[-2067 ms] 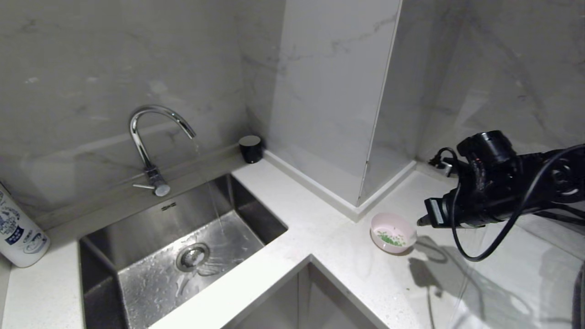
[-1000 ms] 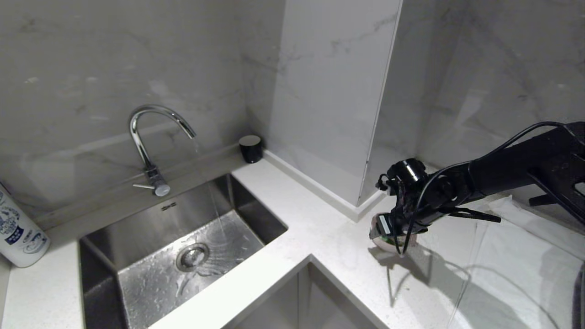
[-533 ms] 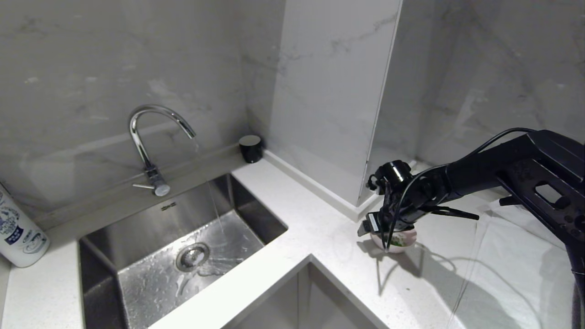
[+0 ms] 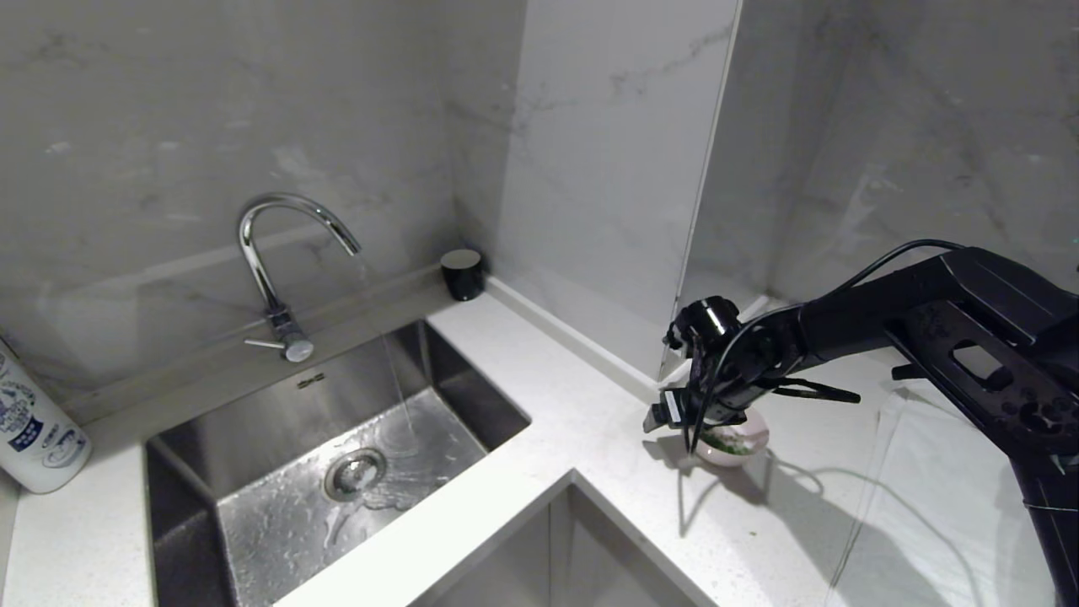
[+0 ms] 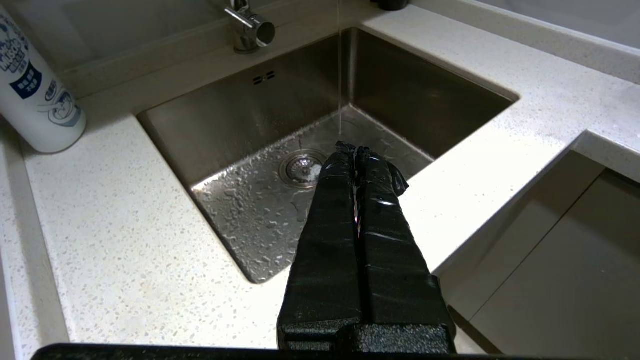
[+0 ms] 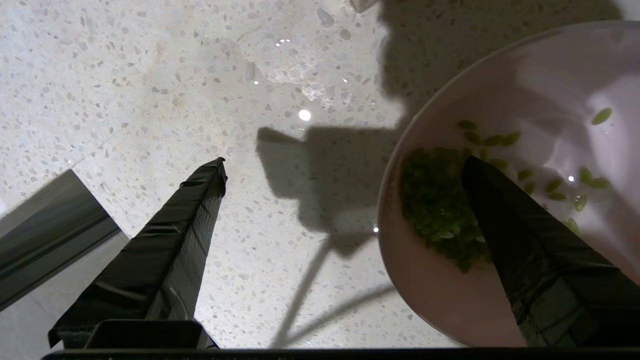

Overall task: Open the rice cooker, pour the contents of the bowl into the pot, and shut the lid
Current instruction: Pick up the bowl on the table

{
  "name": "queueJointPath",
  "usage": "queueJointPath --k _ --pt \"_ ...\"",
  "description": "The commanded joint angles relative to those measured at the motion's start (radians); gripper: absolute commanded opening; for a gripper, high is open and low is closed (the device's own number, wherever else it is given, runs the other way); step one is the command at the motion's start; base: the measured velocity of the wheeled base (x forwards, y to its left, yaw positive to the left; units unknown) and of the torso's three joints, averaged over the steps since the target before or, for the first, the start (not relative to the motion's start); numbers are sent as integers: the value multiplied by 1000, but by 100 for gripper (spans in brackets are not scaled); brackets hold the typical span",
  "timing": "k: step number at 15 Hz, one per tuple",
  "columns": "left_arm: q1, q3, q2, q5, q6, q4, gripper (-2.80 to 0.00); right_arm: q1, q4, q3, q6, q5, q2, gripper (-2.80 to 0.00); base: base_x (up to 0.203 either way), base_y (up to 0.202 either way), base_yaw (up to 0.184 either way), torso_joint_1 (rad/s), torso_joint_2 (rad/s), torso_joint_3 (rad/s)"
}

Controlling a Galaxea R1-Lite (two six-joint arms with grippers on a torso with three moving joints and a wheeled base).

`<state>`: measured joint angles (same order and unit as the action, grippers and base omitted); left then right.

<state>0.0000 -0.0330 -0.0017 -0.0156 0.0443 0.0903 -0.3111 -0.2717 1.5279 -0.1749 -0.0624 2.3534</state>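
The small pale pink bowl (image 4: 748, 438) stands on the white counter right of the marble pillar, holding green bits (image 6: 435, 210) on its white inside (image 6: 525, 90). My right gripper (image 4: 684, 428) points down over the bowl's left rim and is open wide (image 6: 342, 162). One of its fingers (image 6: 500, 215) reaches inside the bowl among the greens, and the other (image 6: 200, 200) hangs over bare counter outside it. The left gripper (image 5: 354, 148) is shut and empty above the sink. The rice cooker, its pot and its lid are out of view.
A steel sink (image 4: 455, 371) lies at the left, with a thin stream running from the curved faucet (image 4: 278, 244). A black cup (image 4: 463, 274) sits in the back corner and a white bottle (image 4: 34, 430) at the far left. The counter's front edge notches inward (image 4: 573, 476).
My right arm has reached left and down from beside the bowl to its left rim. Its fingers have spread wider and now straddle the rim. The left arm has stayed still.
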Motion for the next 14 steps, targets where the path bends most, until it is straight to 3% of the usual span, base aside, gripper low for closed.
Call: queueJointPath --k 1,14 --pt "0 1 -3 0 0 0 -280 -5 -1 6 -3 -3 8 0 0 0 0 0 0 0" --pt "0 0 -3 0 0 0 -280 -87 -103 158 -97 -30 72 0 0 0 0 0 0 0"
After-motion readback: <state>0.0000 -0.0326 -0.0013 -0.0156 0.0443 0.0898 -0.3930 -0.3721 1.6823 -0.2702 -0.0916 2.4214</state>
